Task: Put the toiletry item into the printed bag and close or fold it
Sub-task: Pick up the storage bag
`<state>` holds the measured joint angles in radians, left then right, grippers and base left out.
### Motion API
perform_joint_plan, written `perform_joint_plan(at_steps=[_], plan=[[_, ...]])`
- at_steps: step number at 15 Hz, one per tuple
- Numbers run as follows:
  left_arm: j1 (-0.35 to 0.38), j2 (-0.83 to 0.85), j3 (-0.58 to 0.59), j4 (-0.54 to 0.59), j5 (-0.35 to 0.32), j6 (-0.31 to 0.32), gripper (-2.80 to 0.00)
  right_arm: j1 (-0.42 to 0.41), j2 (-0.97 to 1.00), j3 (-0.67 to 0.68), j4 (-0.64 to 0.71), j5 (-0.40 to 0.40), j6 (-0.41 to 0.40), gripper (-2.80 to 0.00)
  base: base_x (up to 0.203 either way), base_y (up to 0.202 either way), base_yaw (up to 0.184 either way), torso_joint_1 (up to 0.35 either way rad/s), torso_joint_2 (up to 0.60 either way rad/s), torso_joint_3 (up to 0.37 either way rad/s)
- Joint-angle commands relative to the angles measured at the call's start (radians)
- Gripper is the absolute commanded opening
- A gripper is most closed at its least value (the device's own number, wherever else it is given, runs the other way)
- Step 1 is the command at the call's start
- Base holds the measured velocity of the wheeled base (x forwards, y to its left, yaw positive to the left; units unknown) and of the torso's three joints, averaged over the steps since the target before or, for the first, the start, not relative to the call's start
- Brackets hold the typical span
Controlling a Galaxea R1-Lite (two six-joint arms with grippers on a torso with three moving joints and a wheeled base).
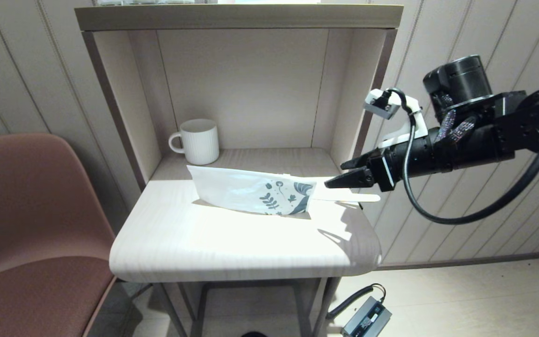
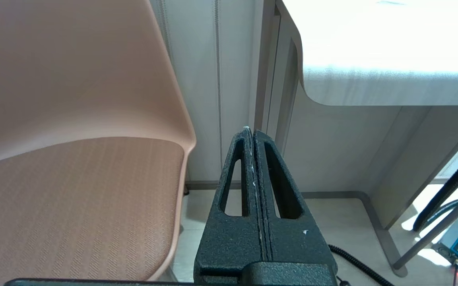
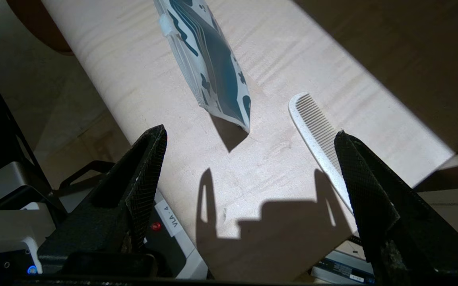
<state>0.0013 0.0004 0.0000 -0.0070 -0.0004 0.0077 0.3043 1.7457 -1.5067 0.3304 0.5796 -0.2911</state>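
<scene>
A: How do the 2 fingers of the right gripper [image 1: 342,174] stand?

B: Spread wide, with nothing between them. They hang in the air above the right end of the desk top [image 1: 213,243], touching nothing. Their shadow falls on the wood just under them.

A: And the comb [image 3: 317,137]?

B: Flat on the desk, below the fingers and free of them. In the right wrist view its toothed end lies out ahead of 1 fingertip, and its handle end runs under that finger and is hidden. In the head view only the plain pale end shows past the lower finger [image 1: 344,181].

A: The printed bag [image 1: 251,191]?

B: Just beyond the fingertips, lying along the desk with its leaf-print end nearest them. Whether the comb's tip touches that end I cannot tell.

A: Room to move?

B: The desk's right edge sits right below the fingers. Bare wood lies in front of the bag; the white mug [image 1: 196,141] stands well beyond it in the alcove.

A: The left gripper [image 2: 251,133]?

B: Pressed together, empty, parked low beside the chair [image 2: 74,178] and under the desk edge.
</scene>
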Motion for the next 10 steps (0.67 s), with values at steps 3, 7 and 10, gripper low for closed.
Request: perform_joint_plan(at_steps=[3, 7, 10], plan=[[0.0, 0.0, 0.0, -0.001, 0.0, 0.0, -2.8, 0.039, 0.065, 0.009, -0.054, 0.005, -0.003, 0.0, 0.0, 0.0, 0.0, 0.0, 0.0, 0.0], [0.0, 0.0, 0.0, 0.001, -0.001, 0.001, -2.8, 0.057, 0.107, -0.012, -0.069, 0.002, -0.006, 0.0, 0.0, 0.0, 0.0, 0.0, 0.0, 0.0], [0.0, 0.0, 0.0, 0.001, -0.001, 0.001, -2.8, 0.074, 0.163, -0.056, -0.076, 0.0, -0.047, 0.0, 0.0, 0.0, 0.0, 0.0, 0.0, 0.0]])
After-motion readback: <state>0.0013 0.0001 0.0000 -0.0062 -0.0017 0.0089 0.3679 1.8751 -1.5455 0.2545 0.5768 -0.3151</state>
